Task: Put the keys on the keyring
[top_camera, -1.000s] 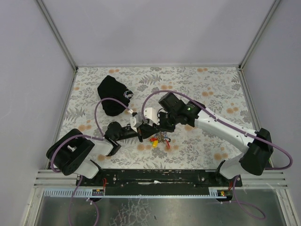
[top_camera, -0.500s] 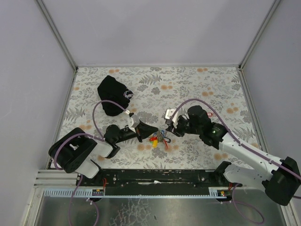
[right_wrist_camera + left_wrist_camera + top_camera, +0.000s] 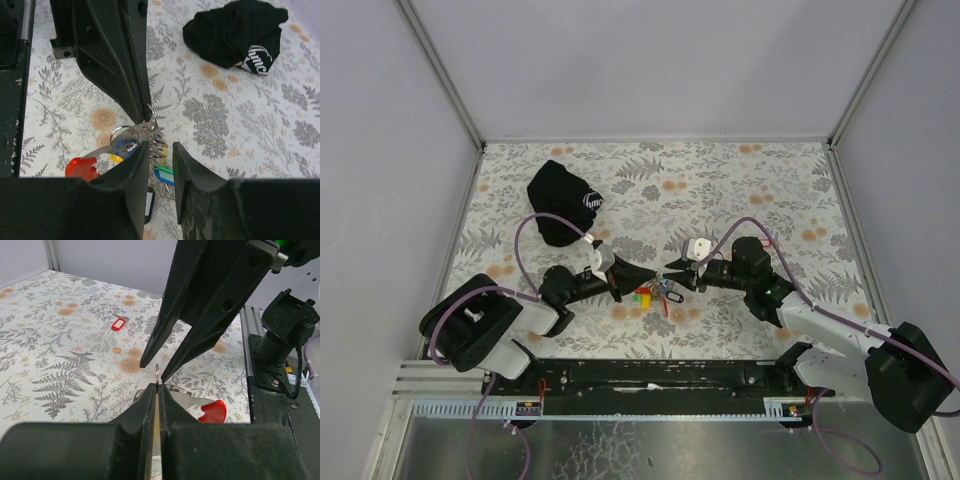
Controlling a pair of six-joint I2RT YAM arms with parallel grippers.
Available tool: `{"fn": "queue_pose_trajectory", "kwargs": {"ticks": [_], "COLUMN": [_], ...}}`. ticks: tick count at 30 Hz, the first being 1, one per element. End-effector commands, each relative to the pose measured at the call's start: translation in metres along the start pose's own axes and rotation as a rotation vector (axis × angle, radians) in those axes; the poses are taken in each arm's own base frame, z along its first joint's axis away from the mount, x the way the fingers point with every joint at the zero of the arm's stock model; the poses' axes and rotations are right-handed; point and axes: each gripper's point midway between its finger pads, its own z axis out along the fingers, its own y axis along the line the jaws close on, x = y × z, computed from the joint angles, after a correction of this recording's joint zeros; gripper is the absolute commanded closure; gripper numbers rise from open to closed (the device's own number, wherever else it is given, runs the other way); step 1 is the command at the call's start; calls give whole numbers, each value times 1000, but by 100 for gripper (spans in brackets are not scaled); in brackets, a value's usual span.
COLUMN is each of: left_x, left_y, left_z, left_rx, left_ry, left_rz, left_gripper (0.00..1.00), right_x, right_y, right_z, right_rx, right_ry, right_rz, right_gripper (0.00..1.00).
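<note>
My left gripper (image 3: pixel 651 274) is shut on a thin metal keyring (image 3: pixel 157 373), held edge-on between its tips. The keys (image 3: pixel 655 295) hang from it in a bunch above the table, with yellow, green, blue, black and red tags (image 3: pixel 165 172). A flat metal piece with a red end (image 3: pixel 82 167) and a larger ring (image 3: pixel 124 137) lie in the bunch. My right gripper (image 3: pixel 671 270) is open and faces the left one tip to tip. In the right wrist view it (image 3: pixel 161 150) straddles the keys just beyond the left gripper (image 3: pixel 120 60). One red-tagged key (image 3: pixel 118 324) lies apart on the table.
A black cloth pouch (image 3: pixel 563 203) with a white logo lies at the back left; it also shows in the right wrist view (image 3: pixel 235 32). The floral table (image 3: pixel 770 190) is walled on three sides. The arm bases and rail (image 3: pixel 660 375) run along the near edge.
My right arm has turned its open gripper almost on the spot and points it at the left gripper's tips. The left gripper has stayed shut and nearly still.
</note>
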Motion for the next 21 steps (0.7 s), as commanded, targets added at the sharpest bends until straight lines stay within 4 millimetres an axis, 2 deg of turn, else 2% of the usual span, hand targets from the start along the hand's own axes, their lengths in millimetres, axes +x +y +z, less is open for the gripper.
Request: {"fn": "queue_pose_trajectory", "kwargs": {"ticks": [1,12,17,20,21], "left_x": [-27,-28,-27,-25,-25], "left_y": [-9,-12,-13,-13,-13], "left_z": [3,5,4,3,3], "left_rx": [43,65,74,70,66], "left_ry": [-96,-95,-90,-87,-86], "left_rz": [75,73,73,77,78], "left_gripper": [100,100,100,95,94], "right_x": [-33,-29,-31,-34,-34], "right_y": [-1,1,0,-4,-6], "right_z": [4,11,13,13,13], "right_rx": [-28,-70,-80,-75,-72], "right_ry": [-152,-147,-140,-113,-97], "right_rz": [-79,-68,-67,-72,-75], "right_gripper": [69,76,88,99,100]}}
